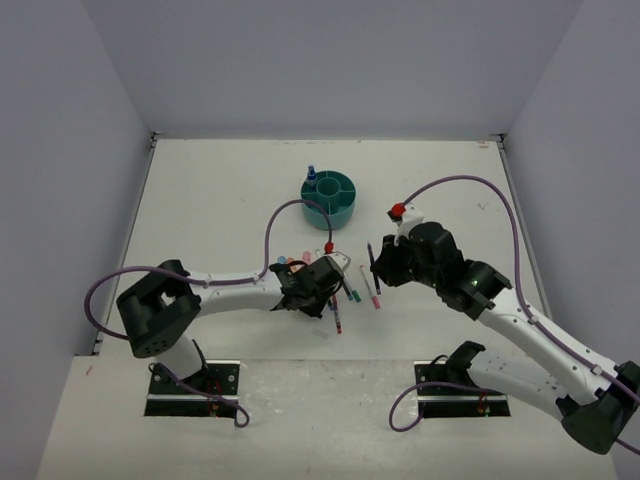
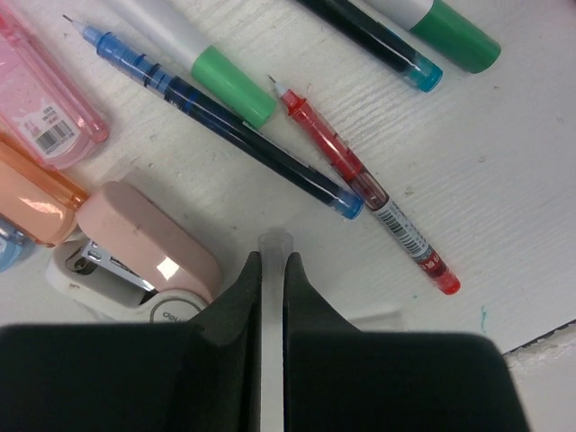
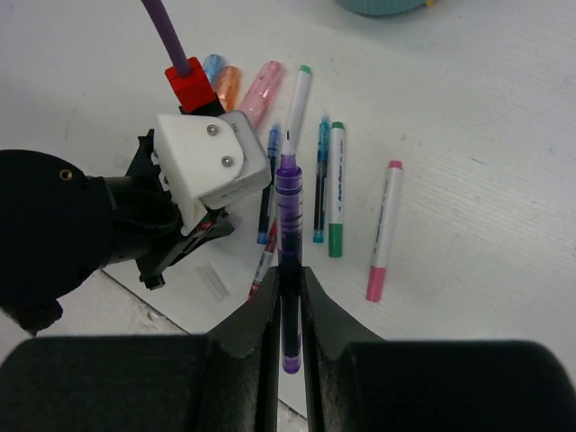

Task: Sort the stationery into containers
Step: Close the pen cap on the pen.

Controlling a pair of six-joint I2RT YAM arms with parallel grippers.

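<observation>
Stationery: most of it lies loose in one bunch on the table (image 1: 200,200), close in front of the arms and right by both claws.
Pens in the bunch: a blue pen (image 2: 225,135), a red pen (image 2: 369,193), a green-capped pen (image 2: 211,67) and a pink-capped pen (image 3: 382,234), some of them nearly lined up.
Chunkier bits: a pink case (image 2: 40,103), an orange case (image 2: 31,193) and a pink-and-white mini stapler (image 2: 135,261), all on the left side of the bunch.
Organiser: the teal organiser (image 1: 330,197) sits further back on the table, well apart from the bunch. A blue marker (image 1: 311,178) sticks up at its back-left edge.
Left claw: the left gripper (image 2: 273,261) is down low at the bunch, jaws pinched nearly together on a thin whitish see-through stick (image 2: 274,243) that pokes out past the tips. Can't tell what that stick is. The stapler is just beside it.
Right claw: the right gripper (image 3: 288,283) is clamped narrow on a purple pen (image 3: 288,207). The pen runs along the fingers with its tip pointing away from the wrist.
</observation>
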